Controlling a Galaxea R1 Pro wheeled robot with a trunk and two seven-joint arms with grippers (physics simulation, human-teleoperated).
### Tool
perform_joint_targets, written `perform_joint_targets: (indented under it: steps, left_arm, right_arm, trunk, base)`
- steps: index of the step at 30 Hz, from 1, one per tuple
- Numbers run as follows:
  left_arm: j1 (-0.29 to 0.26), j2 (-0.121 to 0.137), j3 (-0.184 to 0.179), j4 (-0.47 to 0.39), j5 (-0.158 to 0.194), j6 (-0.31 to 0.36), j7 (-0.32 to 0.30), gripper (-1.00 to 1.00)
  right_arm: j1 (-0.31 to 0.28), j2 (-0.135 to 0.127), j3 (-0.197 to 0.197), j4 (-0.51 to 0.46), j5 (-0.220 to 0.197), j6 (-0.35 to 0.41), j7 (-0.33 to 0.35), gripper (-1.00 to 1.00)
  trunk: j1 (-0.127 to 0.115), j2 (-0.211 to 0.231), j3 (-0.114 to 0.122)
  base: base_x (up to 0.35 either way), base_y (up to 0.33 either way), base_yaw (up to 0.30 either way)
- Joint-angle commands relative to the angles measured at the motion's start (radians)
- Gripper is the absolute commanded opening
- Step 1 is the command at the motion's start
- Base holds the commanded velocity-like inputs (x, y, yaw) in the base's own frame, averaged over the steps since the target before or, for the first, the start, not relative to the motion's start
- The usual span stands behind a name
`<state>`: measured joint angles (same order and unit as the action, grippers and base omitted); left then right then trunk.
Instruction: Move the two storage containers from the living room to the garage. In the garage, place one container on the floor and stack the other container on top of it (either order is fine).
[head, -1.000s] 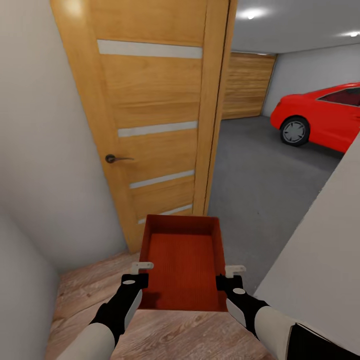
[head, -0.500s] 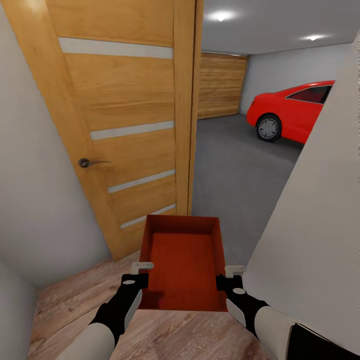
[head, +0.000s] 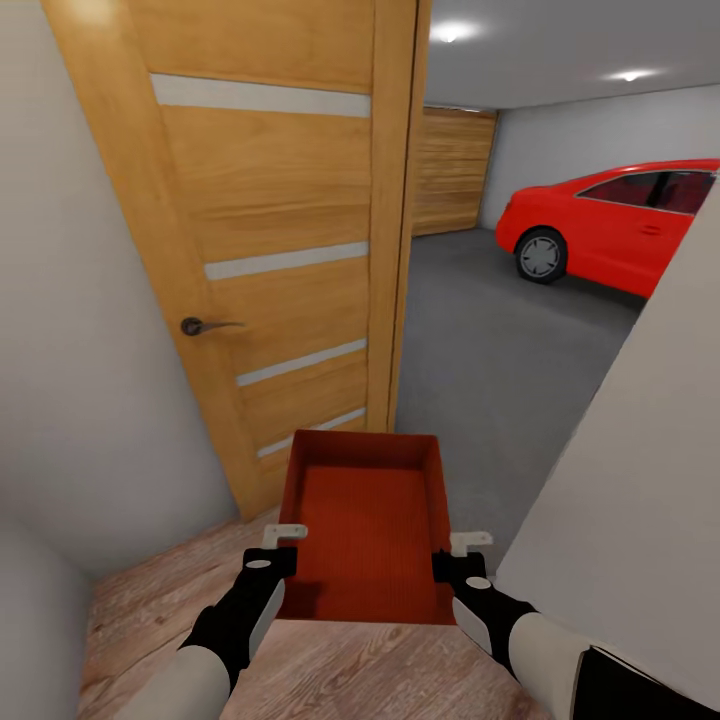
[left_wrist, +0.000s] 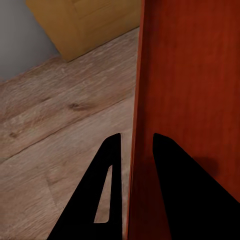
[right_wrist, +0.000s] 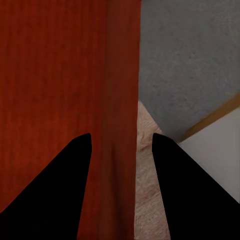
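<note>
Right at the doorway into the garage (head: 520, 330), the storage container (head: 365, 530) is carried out front between both arms, the left gripper (head: 283, 540) clamped over its left wall and the right gripper (head: 470, 547) pinching the right wall, each with one finger inside and one outside. My worry is the gap: the wooden door (head: 280, 230) sits close on one side and the white wall (head: 640, 500) on the other, so a sloppy turn could clip the bin and twist it loose before it reaches the concrete floor (head: 480, 400).
</note>
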<state>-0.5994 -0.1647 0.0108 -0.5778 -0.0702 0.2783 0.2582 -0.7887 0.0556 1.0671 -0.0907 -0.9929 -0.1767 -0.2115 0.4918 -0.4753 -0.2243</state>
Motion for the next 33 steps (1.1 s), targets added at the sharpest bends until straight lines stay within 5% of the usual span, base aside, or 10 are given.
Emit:
perform_joint_targets:
  steps: [1,13,33]
  left_arm:
    - [0.0,0.001,0.002,0.0,-0.013,0.009,0.006,-1.0]
    - [0.0,0.001,0.003,0.0,-0.014,0.001,0.006,-1.0]
    - [0.0,0.001,0.003,0.0,-0.014,-0.002,0.006,-1.0]
  right_arm:
    - [-0.001,-0.004,-0.002,0.002,-0.007,-0.007,-0.008,-1.0]
    - [-0.001,-0.003,0.001,0.003,-0.007,-0.009,-0.008,-1.0]
    - [-0.001,-0.003,0.001,0.003,-0.007,-0.007,-0.008,-1.0]
  trunk:
    - [0.0,-0.002,-0.002]
    - [0.0,-0.002,-0.002]
    - [0.0,-0.002,-0.002]
  base:
    - [0.0,0.325,0.0]
    - [0.092,0.281,-0.167]
    - [0.008,0.009,-0.263]
